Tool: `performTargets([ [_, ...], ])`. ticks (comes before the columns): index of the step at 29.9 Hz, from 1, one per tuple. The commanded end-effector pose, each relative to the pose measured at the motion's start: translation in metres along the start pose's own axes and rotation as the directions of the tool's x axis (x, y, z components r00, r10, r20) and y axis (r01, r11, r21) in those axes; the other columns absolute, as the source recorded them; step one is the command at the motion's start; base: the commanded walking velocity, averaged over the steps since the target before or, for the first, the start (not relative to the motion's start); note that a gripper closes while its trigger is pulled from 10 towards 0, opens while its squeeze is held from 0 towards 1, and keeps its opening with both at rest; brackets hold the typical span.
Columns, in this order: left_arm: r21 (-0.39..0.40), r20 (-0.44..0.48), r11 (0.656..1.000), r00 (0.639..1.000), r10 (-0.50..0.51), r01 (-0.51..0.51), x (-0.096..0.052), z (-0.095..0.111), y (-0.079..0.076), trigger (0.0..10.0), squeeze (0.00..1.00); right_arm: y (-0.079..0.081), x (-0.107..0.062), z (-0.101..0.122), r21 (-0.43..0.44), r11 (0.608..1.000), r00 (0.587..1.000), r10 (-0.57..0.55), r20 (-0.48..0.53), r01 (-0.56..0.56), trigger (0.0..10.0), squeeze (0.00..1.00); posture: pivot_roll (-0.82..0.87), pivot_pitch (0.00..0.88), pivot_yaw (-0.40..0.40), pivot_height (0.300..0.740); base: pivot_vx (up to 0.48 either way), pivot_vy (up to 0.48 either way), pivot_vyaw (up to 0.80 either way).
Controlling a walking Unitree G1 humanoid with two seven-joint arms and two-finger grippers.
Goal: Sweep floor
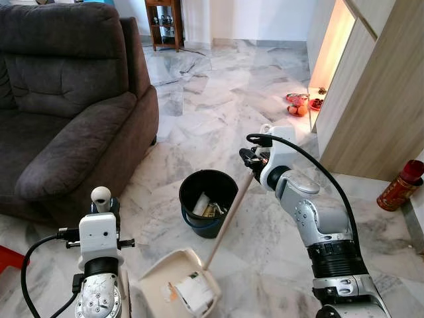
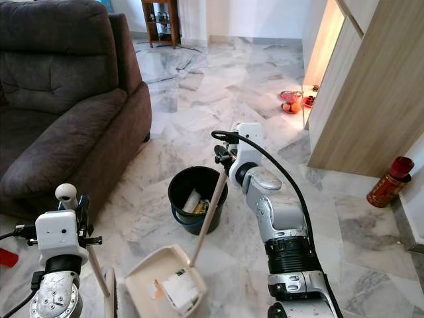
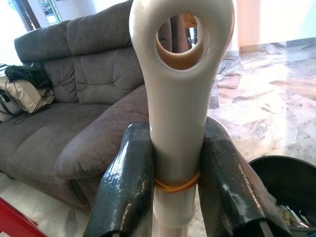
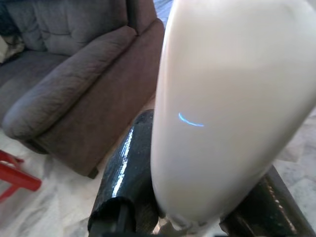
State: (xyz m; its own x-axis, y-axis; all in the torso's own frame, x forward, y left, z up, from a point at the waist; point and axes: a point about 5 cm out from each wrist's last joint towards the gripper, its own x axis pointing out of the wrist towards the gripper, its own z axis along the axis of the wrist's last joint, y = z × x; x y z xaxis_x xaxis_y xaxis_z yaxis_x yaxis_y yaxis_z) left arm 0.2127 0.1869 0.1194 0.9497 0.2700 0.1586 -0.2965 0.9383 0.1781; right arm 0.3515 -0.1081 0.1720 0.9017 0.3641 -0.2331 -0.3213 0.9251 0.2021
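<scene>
My left gripper (image 3: pixel 174 134) is shut on the cream broom handle (image 3: pixel 177 98), just below its looped end. In the eye views that end (image 1: pixel 101 195) stands at the lower left, beside the sofa's arm. My right gripper (image 1: pixel 254 159) is shut on the top of the dustpan's long cream handle (image 1: pixel 228 218), which slants down past the bin. The cream dustpan (image 1: pixel 158 278) rests on the marble floor at the bottom centre and holds crumpled paper litter (image 1: pixel 193 293). A black bin (image 1: pixel 207 199) with rubbish inside stands just beyond the dustpan.
A dark grey sofa (image 1: pixel 66 112) takes up the left side. Wooden cabinets (image 1: pixel 384 99) line the right wall, with a red canister (image 1: pixel 399 185) and small red and orange items (image 1: pixel 299 105) at their foot. A wooden shelf (image 1: pixel 164 23) stands far back. Marble floor (image 1: pixel 218 99) stretches ahead.
</scene>
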Motion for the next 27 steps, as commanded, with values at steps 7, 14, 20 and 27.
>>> performTargets([
  [7, 0.017, 0.032, 1.0, 0.999, 0.008, -0.009, 0.0, 0.004, 0.004, 10.0, 0.0, 0.009, -0.005, 0.048, 0.07, 0.996, 0.993, 0.04, 0.113, -0.048, 10.0, 0.0, -0.16, 0.072, 0.056, 0.74, 0.0, 0.0, 0.0],
  [14, 0.016, 0.034, 1.0, 0.999, 0.007, -0.007, 0.001, 0.004, 0.003, 10.0, 0.0, 0.01, -0.007, 0.068, 0.114, 0.993, 0.972, -0.011, 0.235, -0.016, 10.0, 0.0, -0.15, 0.071, 0.057, 0.74, 0.0, 0.0, 0.0],
  [20, 0.016, 0.034, 1.0, 0.999, 0.01, -0.011, 0.001, 0.004, 0.003, 10.0, 0.0, 0.007, -0.01, 0.08, 0.211, 0.977, 0.942, -0.089, 0.322, 0.02, 10.0, 0.0, -0.15, 0.072, 0.057, 0.74, 0.0, 0.0, 0.0],
  [27, 0.021, 0.046, 1.0, 0.999, 0.018, -0.019, 0.001, 0.006, 0.005, 10.0, 0.0, 0.002, -0.014, 0.086, 0.283, 0.957, 0.916, -0.167, 0.365, 0.062, 10.0, 0.0, -0.15, 0.074, 0.058, 0.74, 0.0, 0.0, 0.0],
])
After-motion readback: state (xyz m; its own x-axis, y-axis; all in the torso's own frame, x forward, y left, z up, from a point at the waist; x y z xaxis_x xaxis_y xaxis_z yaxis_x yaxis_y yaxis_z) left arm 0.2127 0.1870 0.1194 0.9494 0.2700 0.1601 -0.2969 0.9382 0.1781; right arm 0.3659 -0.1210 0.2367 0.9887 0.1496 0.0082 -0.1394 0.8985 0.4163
